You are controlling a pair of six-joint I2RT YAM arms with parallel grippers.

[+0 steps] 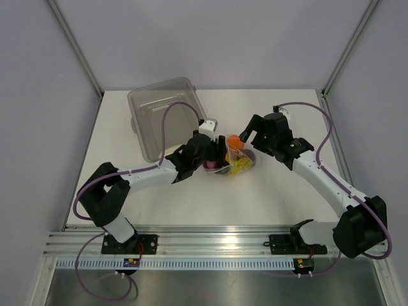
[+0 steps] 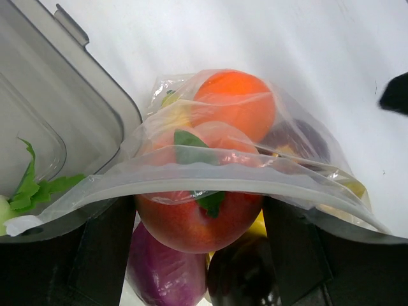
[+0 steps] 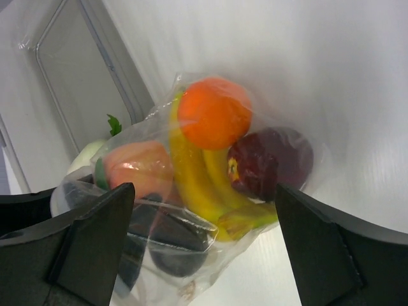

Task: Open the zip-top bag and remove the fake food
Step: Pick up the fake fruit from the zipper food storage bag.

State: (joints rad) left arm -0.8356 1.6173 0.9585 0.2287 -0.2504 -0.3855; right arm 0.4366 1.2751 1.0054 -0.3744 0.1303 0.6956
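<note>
Looking from above, where do we find the zip-top bag point(image 1: 252, 160)?

On the tabletop point(image 1: 191, 204) between the two arms, near the clear tub point(image 1: 162, 105). The fake food point(image 1: 237, 164) sits inside it: we make out an orange point(image 3: 213, 111), a banana bunch point(image 3: 191, 178), a peach point(image 3: 137, 167) and a dark red apple point(image 3: 271, 162).

And the left end effector point(image 2: 199, 210)?

Its jaws stand wide, with the bag's rim lying across both fingers and fruit between them. The jaws hold the bag.

The right end effector point(image 3: 203, 191)?

Spread wide over the bag, holding nothing.

The radish point(image 3: 86, 153)?

Just beside the peach. We cannot tell whether it is inside the film.
</note>
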